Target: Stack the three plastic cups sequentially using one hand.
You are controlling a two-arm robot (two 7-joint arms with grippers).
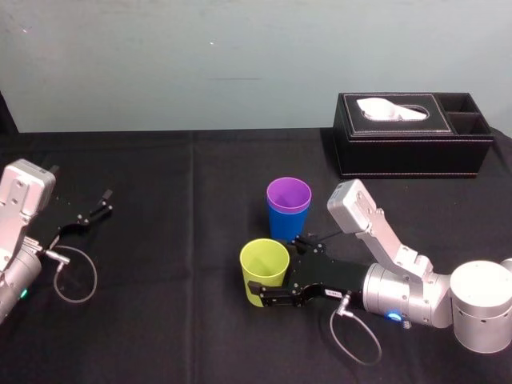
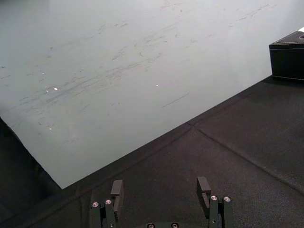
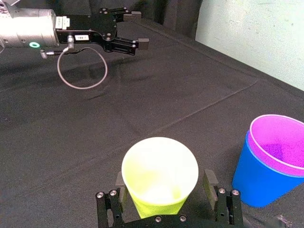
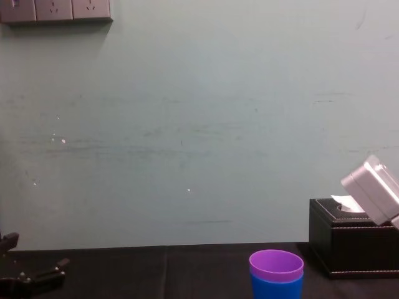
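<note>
Two nested mid-table (image 1: 176, 264): purple cup (image 1: 288, 194) in blue cup (image 1: 286, 228). Just beside, yellow-green cup (image 1: 264, 268) between wide-apart, unclamped jaws of right gripper (image 1: 274, 269). Left gripper (image 1: 107, 202) parked far left, jaws apart.

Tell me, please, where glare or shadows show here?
Right wrist view: the green cup at the right gripper looks washed almost white inside. Left wrist, chest views: bright specks on the wall. Head view: black cloth by the idle left gripper hides shadows.

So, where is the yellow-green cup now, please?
Head view: the yellow-green cup sits centrally within the open right end effector, just nearer and left of the purple cup nested in the blue cup.
</note>
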